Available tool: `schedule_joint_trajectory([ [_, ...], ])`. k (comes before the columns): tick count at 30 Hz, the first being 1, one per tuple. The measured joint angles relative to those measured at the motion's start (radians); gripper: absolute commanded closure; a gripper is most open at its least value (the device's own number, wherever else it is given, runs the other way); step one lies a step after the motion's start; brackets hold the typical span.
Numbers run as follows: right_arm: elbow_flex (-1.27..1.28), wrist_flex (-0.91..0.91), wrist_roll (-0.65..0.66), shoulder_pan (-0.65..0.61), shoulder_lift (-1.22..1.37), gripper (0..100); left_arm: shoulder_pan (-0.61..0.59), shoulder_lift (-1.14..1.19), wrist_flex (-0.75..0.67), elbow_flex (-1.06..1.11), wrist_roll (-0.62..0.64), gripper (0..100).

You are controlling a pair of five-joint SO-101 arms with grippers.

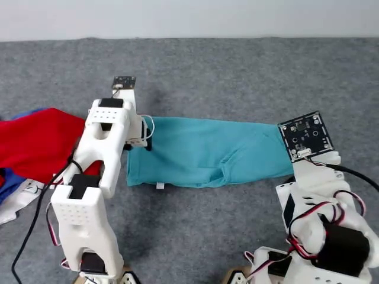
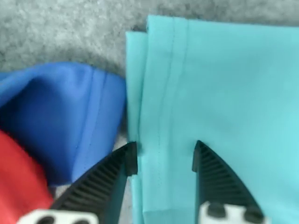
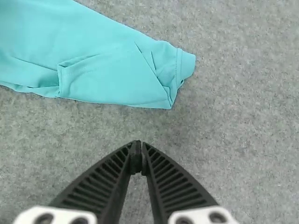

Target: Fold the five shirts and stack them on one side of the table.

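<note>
Currently, with the teal shirt (image 1: 195,151) partly folded, the left claw (image 2: 166,151), jaws apart, straddles its hem and likely must close to grip, while the right claw (image 3: 139,149) rests closed.

Soft even light, faint shadows

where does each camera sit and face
High view: fixed above, looking down at the table; left arm and right arm flank the teal shirt.
Left wrist view: on the left arm, facing the teal shirt's hem and blue shirt past the open left gripper.
Right wrist view: on the right arm, facing table past the shut right gripper.
All share the teal shirt.
</note>
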Motion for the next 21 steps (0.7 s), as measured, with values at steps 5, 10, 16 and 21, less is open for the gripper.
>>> schedule_joint_trajectory([
  [5,0.000,0.000,0.000,0.000,0.000,98.0,-0.003,0.005,0.051,-0.040,0.000,80],
  [10,0.000,0.000,0.000,0.000,0.000,98.0,-0.003,0.005,0.068,-0.043,0.000,80],
  [16,0.000,0.000,0.000,0.000,0.000,98.0,-0.011,0.012,0.068,-0.043,0.000,80],
  [21,0.000,0.000,0.000,0.000,0.000,98.0,-0.031,0.072,0.068,-0.051,0.003,80],
])
